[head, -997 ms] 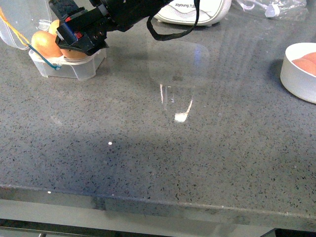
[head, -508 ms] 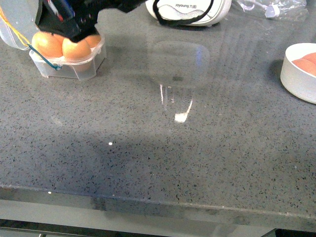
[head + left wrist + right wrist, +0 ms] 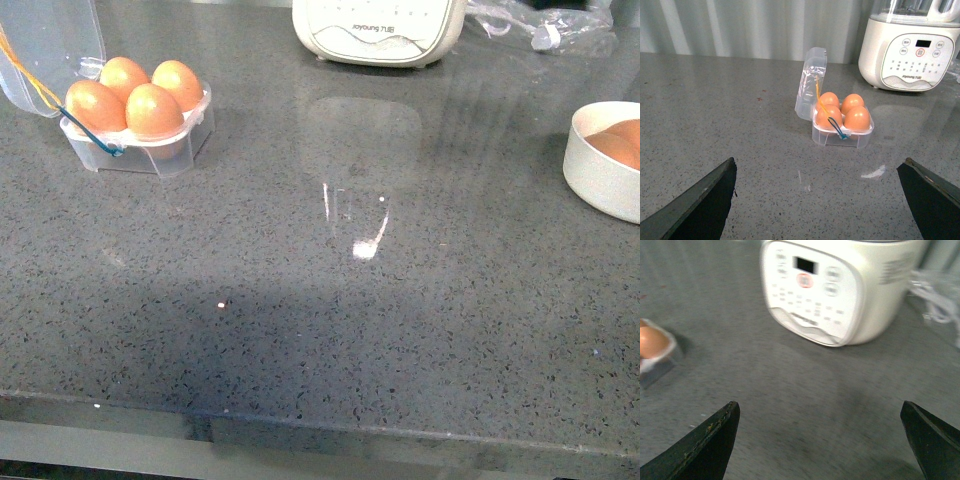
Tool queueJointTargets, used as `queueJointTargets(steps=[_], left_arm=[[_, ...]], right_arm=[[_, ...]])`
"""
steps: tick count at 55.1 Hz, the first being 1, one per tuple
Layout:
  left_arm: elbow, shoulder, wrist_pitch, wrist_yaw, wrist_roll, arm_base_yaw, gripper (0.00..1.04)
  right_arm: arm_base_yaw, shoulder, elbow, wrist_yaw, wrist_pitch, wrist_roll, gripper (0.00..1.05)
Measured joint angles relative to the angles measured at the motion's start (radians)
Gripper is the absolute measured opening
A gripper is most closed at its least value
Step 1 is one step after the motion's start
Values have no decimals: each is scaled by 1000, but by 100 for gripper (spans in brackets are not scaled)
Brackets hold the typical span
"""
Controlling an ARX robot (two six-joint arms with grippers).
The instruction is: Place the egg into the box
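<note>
Left gripper (image 3: 818, 165), right gripper (image 3: 820, 405): both spread wide, empty

Both hang above the counter (image 3: 330, 330), clear of the box (image 3: 150, 158). Egg (image 3: 153, 110) sits in a near cup of the box, far left on the counter. All four cups filled, lid (image 3: 50, 40) swung open. White bowl (image 3: 598, 178) holding other eggs (image 3: 612, 148), far right.

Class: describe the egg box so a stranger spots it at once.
From the white appliance at the counter's back, look left to the box. Unlike the white bowl, it is clear, lid open, holding four eggs, with yellow and blue bands.
</note>
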Motion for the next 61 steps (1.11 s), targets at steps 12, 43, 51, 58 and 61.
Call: queueJointTargets(steps=[12, 43, 51, 58, 61], left_arm=[[0, 0, 0, 0, 0, 0, 98], [0, 0, 0, 0, 0, 0, 98], [0, 0, 0, 0, 0, 0, 98], [0, 0, 0, 0, 0, 0, 98], [0, 0, 0, 0, 0, 0, 98]], right_arm=[[-199, -237, -190, 153, 124, -112, 97], [-381, -581, -449, 90, 185, 38, 65], [-330, -671, -561, 153, 222, 98, 38], [-288, -739, -663, 185, 234, 110, 9], [-279, -763, -686, 193, 234, 110, 3]])
